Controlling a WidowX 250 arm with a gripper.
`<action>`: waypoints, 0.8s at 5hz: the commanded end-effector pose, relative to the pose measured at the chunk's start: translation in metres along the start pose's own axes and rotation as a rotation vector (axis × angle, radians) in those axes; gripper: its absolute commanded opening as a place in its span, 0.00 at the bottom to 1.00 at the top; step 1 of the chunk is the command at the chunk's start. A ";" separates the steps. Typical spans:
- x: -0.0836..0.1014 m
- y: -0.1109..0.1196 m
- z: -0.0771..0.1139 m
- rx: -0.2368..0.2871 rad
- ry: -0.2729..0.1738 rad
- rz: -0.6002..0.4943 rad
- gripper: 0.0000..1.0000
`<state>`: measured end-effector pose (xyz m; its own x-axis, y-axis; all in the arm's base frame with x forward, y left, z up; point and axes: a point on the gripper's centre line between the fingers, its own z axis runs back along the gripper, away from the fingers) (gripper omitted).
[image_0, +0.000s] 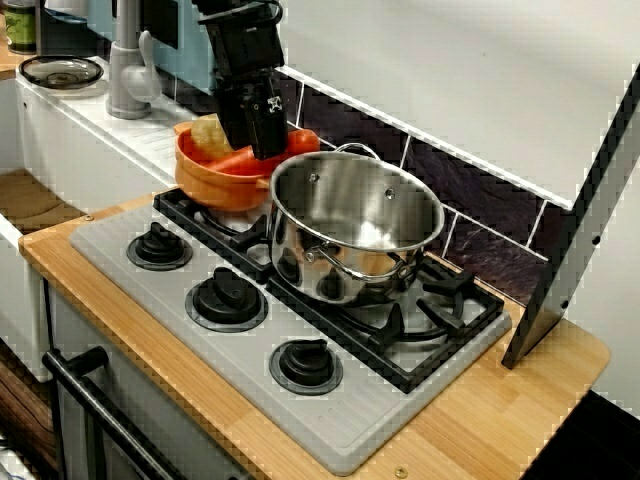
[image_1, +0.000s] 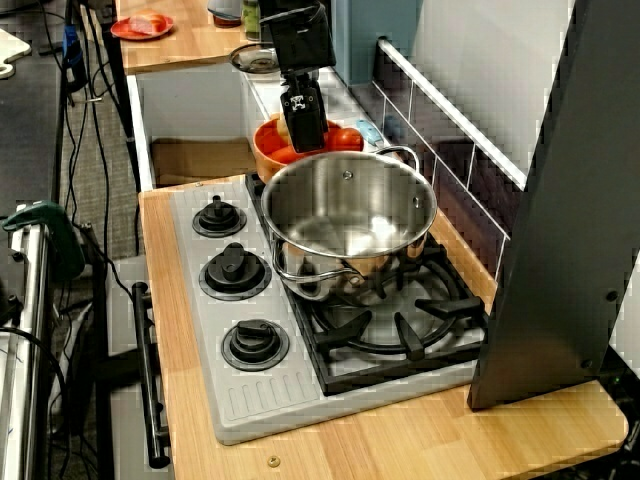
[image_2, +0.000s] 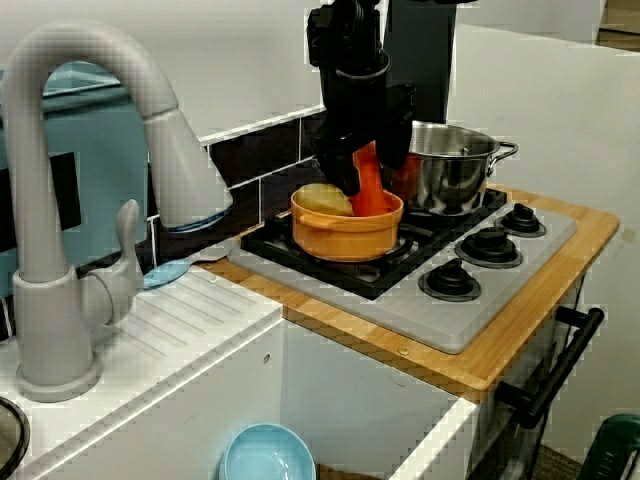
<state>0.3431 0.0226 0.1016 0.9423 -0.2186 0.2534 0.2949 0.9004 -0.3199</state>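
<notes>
Shows gripper (image_2: 366, 170) clenched on carrot (image_2: 372, 197), which stands tilted inside bowl (image_2: 345, 237) on far left burner; pot (image_2: 452, 178) just right of bowl; yellow lump (image_2: 322, 200) beside carrot.

My arm (image_2: 350, 60) comes down from above, black and close to vertical, with the wrist set straight over the claw. My gripper (image_0: 262, 148) points down, leaning slightly in the view from the stove's front. Seen from the sink side, my two fingers (image_2: 342, 168) hang low with a gap between them. No view shows whether they press shut or stand loose.
</notes>
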 end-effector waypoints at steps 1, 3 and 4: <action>0.000 0.000 0.000 0.000 0.000 0.000 1.00; -0.001 -0.004 0.001 -0.018 -0.007 0.006 1.00; 0.001 -0.003 0.001 -0.021 -0.015 0.015 1.00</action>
<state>0.3409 0.0173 0.0976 0.9494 -0.1988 0.2429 0.2780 0.8920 -0.3564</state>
